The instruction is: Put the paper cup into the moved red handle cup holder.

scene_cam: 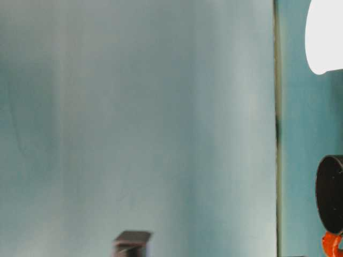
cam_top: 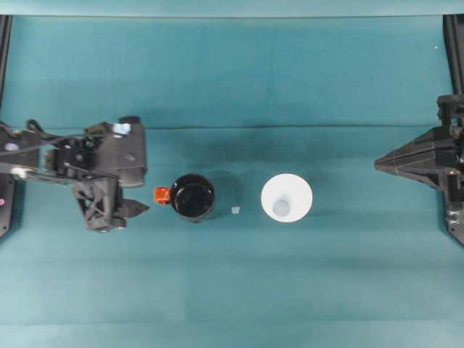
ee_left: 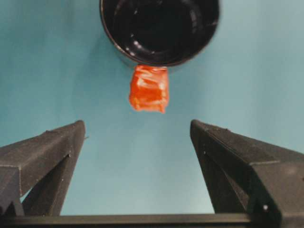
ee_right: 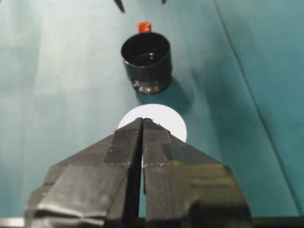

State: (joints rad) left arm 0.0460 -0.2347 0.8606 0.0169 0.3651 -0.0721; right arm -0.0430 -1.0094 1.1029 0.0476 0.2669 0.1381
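The red handle cup holder (cam_top: 192,196) stands upright on the teal cloth, black and hollow, its red handle (cam_top: 162,194) pointing left. My left gripper (cam_top: 143,190) is open just left of that handle, not touching it. In the left wrist view the holder (ee_left: 159,28) and its handle (ee_left: 149,89) lie ahead of the spread fingers (ee_left: 47,152), the gripper (ee_left: 137,130) holding nothing. The paper cup (cam_top: 287,197) stands upright, mouth up, to the holder's right. My right gripper (cam_top: 378,165) is shut and empty far to the right. In the right wrist view the gripper (ee_right: 142,121) points at the cup (ee_right: 173,122), with the holder (ee_right: 146,61) beyond.
A tiny pale scrap (cam_top: 235,210) lies on the cloth between holder and cup. Dark frame rails run along the table's left edge (cam_top: 4,43) and right edge (cam_top: 454,43). In the table-level view the cup (scene_cam: 324,35) and holder (scene_cam: 331,193) stand apart.
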